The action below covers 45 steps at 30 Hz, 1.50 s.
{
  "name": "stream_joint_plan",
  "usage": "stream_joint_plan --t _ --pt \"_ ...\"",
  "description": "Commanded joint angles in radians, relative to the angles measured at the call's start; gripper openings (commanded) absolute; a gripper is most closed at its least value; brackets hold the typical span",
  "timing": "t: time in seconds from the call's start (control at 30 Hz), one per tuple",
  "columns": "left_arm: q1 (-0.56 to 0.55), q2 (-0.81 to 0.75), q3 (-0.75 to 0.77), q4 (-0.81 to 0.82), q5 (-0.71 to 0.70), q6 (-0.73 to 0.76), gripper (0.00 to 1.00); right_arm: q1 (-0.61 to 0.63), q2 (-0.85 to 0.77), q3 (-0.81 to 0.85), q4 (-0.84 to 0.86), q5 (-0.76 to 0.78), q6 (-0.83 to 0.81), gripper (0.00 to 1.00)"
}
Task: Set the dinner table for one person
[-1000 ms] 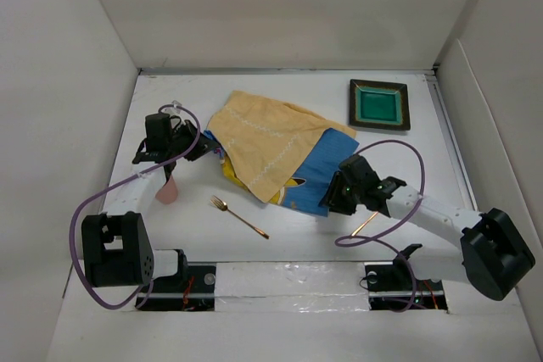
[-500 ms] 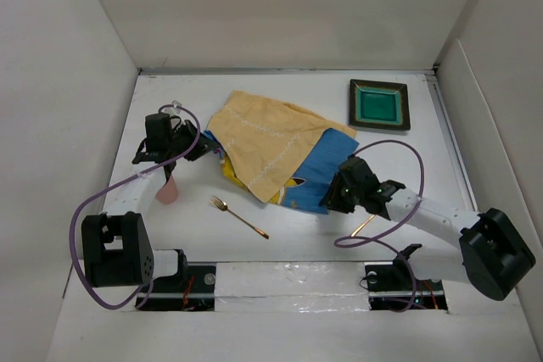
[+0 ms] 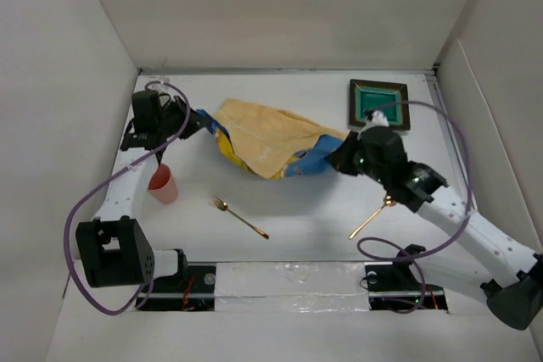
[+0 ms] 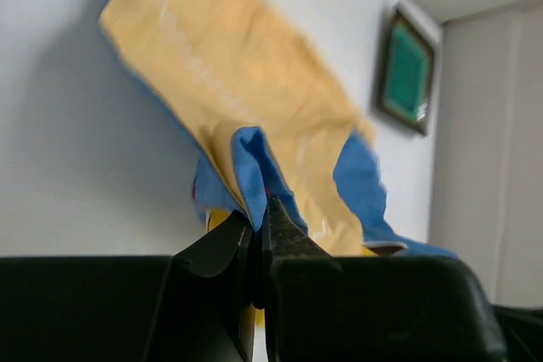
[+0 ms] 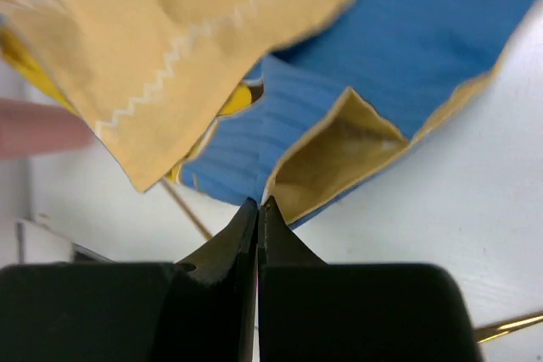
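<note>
The blue and yellow placemat (image 3: pixel 263 137) hangs stretched between my two grippers above the white dinner table (image 3: pixel 297 205). Its left corner is pinched in my left gripper (image 3: pixel 192 121), which is shut on blue fabric (image 4: pixel 248 158) right at the tips (image 4: pixel 259 209). My right gripper (image 3: pixel 339 157) is shut on the mat's right corner, the folded yellow-backed edge (image 5: pixel 339 154) meeting the tips (image 5: pixel 258 205). A green square plate (image 3: pixel 379 104) lies at the back right. A pink cup (image 3: pixel 163 184), a gold fork (image 3: pixel 239 216) and another gold utensil (image 3: pixel 371 216) rest on the table.
White walls (image 3: pixel 85 82) enclose the table on the left, back and right. The plate (image 4: pixel 407 69) shows beyond the cloth in the left wrist view. The cup (image 5: pixel 42 129) and a gold utensil tip (image 5: pixel 509 326) show in the right wrist view.
My right gripper closed on the mat's right corner and swung up and slightly back. The left arm pulled back and left, so the crumpled mat is now lifted and stretched.
</note>
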Motion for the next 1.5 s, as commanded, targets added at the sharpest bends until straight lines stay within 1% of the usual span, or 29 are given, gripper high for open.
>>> stream_joint_plan --t 0.0,0.03,0.1,0.13,0.17,0.2,0.27,0.3,0.43,0.57,0.63,0.67,0.7,0.77,0.8,0.83,0.87,0.9,0.93,0.97,1.07,1.1,1.17,1.2,1.3,1.37,1.4,1.43,1.47 --pt "0.007 -0.086 0.22 0.029 -0.01 -0.057 0.0 -0.002 -0.058 0.316 -0.109 0.115 -0.166 0.0" --pt "0.007 -0.099 0.264 0.032 -0.027 -0.071 0.0 -0.002 -0.041 0.455 -0.138 0.121 -0.188 0.0" --pt "0.007 -0.119 0.366 0.009 -0.052 -0.085 0.0 -0.011 -0.024 0.584 -0.222 0.138 -0.241 0.0" --pt "0.007 -0.116 0.487 -0.027 -0.073 -0.09 0.0 -0.011 -0.018 0.647 -0.242 0.141 -0.251 0.0" --pt "0.007 -0.108 0.546 -0.043 -0.076 -0.098 0.0 -0.011 -0.015 0.751 -0.267 0.143 -0.277 0.0" --pt "0.007 -0.097 0.641 -0.046 -0.072 -0.108 0.0 -0.011 -0.015 0.804 -0.278 0.142 -0.283 0.0" --pt "0.021 -0.093 0.718 -0.04 -0.055 -0.159 0.0 -0.011 -0.018 0.937 -0.292 0.14 -0.298 0.0" --pt "0.021 -0.09 0.782 -0.037 -0.053 -0.171 0.0 -0.011 -0.021 0.976 -0.29 0.129 -0.304 0.0" --pt "0.021 -0.076 0.885 -0.012 -0.047 -0.225 0.0 -0.029 -0.003 1.109 -0.33 0.141 -0.317 0.0" --pt "0.021 -0.044 0.846 -0.012 -0.083 -0.231 0.0 -0.084 0.049 1.093 -0.332 0.171 -0.347 0.0" --pt "0.021 -0.027 0.775 0.011 -0.083 -0.242 0.0 -0.127 0.074 1.032 -0.281 0.094 -0.35 0.0" --pt "0.021 -0.005 0.76 0.015 -0.083 -0.243 0.0 -0.179 0.086 1.016 -0.24 0.065 -0.349 0.0" --pt "0.021 0.01 0.75 0.014 -0.089 -0.239 0.0 -0.205 0.1 0.999 -0.214 -0.002 -0.349 0.0" --pt "0.021 0.07 0.741 0.009 -0.075 -0.236 0.0 -0.296 0.153 0.941 -0.143 -0.065 -0.329 0.0" --pt "0.021 0.09 0.737 0.017 -0.067 -0.236 0.0 -0.328 0.176 0.927 -0.112 -0.17 -0.315 0.0" --pt "0.021 0.108 0.738 0.026 -0.064 -0.237 0.0 -0.354 0.202 0.916 -0.063 -0.215 -0.302 0.0" --pt "0.021 0.152 0.743 0.037 -0.078 -0.239 0.0 -0.391 0.279 0.901 -0.001 -0.268 -0.276 0.0" --pt "0.021 0.172 0.743 0.037 -0.078 -0.239 0.0 -0.403 0.279 0.901 0.0 -0.288 -0.263 0.0" --pt "0.021 0.197 0.758 0.041 -0.09 -0.243 0.0 -0.416 0.31 0.904 0.059 -0.308 -0.257 0.0" --pt "0.039 0.225 0.773 0.044 -0.084 -0.251 0.0 -0.416 0.343 0.922 0.075 -0.317 -0.251 0.0" --pt "0.073 0.298 0.796 0.109 -0.051 -0.323 0.0 -0.462 0.526 1.101 0.058 -0.357 -0.24 0.0" --pt "0.073 0.308 0.795 0.151 -0.047 -0.341 0.0 -0.462 0.616 1.223 0.041 -0.369 -0.237 0.0" --pt "0.084 0.323 0.798 0.233 -0.026 -0.371 0.0 -0.488 0.69 1.339 0.002 -0.389 -0.226 0.0" --pt "0.084 0.329 0.819 0.248 -0.018 -0.4 0.0 -0.488 0.742 1.441 -0.011 -0.4 -0.226 0.0" --pt "0.109 0.354 0.855 0.304 0.037 -0.43 0.0 -0.509 0.782 1.539 -0.037 -0.423 -0.226 0.0" --pt "0.109 0.346 0.835 0.324 0.062 -0.415 0.0 -0.52 0.776 1.51 -0.031 -0.44 -0.226 0.0" --pt "0.109 0.338 0.774 0.331 0.066 -0.403 0.0 -0.529 0.764 1.467 -0.02 -0.466 -0.226 0.0" --pt "0.109 0.314 0.669 0.41 0.097 -0.4 0.0 -0.529 0.696 1.25 0.059 -0.484 -0.228 0.0" --pt "0.109 0.3 0.668 0.411 0.097 -0.4 0.0 -0.541 0.695 1.247 0.06 -0.484 -0.228 0.0"
